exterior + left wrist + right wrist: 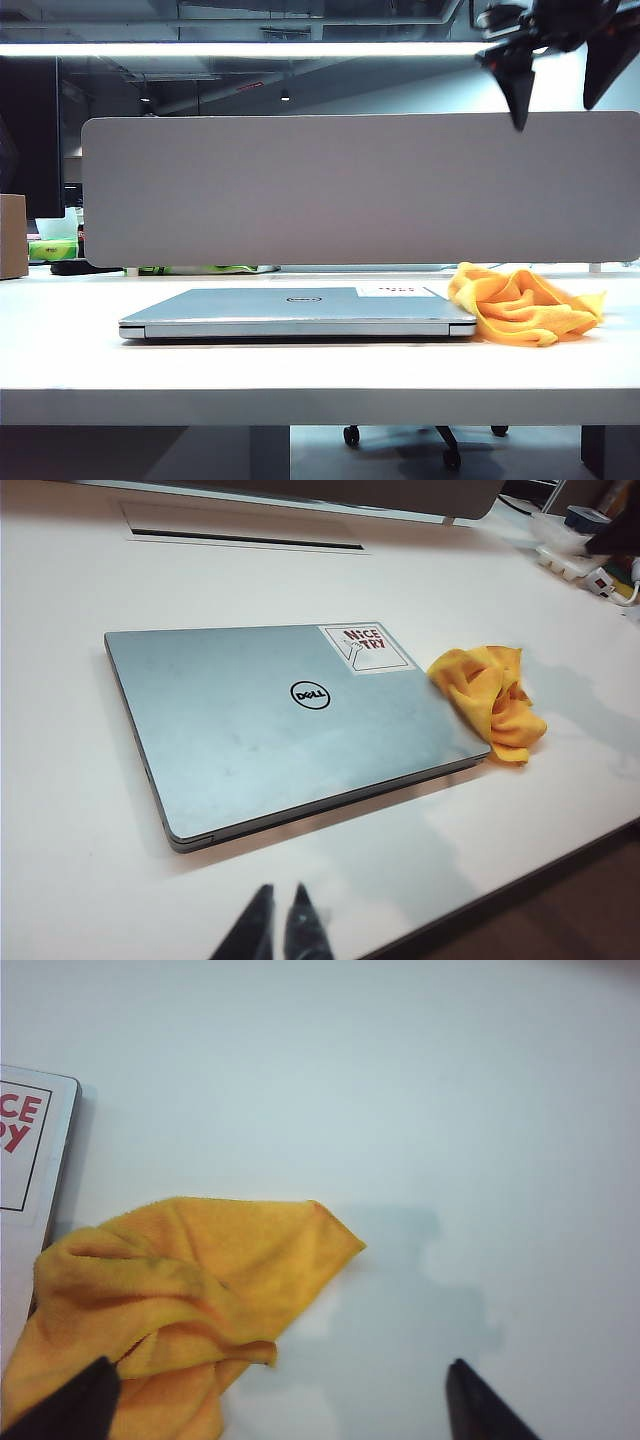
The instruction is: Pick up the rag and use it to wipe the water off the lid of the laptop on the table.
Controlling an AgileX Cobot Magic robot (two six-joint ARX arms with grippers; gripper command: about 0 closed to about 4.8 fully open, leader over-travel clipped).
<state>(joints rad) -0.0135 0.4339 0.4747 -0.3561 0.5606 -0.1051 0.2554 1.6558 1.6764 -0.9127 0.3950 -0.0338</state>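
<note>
Rag (525,303) lies crumpled on the table (300,375), against the laptop (297,312) at the short edge nearest its sticker (364,647), partly lapping that edge in the right wrist view. Nothing holds it.

Right gripper (280,1395): jaws spread wide, empty, hanging well above the table in the exterior view. Rag sits below them, off toward 1 fingertip (70,1400); the other tip stands over bare table. Judgement: jaws need to shift toward the laptop side before dropping, or only the rag's loose corner gets caught.

Rag's long axis: runs roughly along the laptop's short edge in the left wrist view, though folds make this uncertain.

Left gripper (272,925): tips pressed close together, empty, near the laptop's front edge and well apart from the rag. Right arm is plainly the nearer 1.

Hard to read: no water droplets can be made out on the lid (270,730); only faint smudges show. Rag's lower part is cut off in the right wrist view. Right gripper is dark and partly cropped in the exterior view.
</note>
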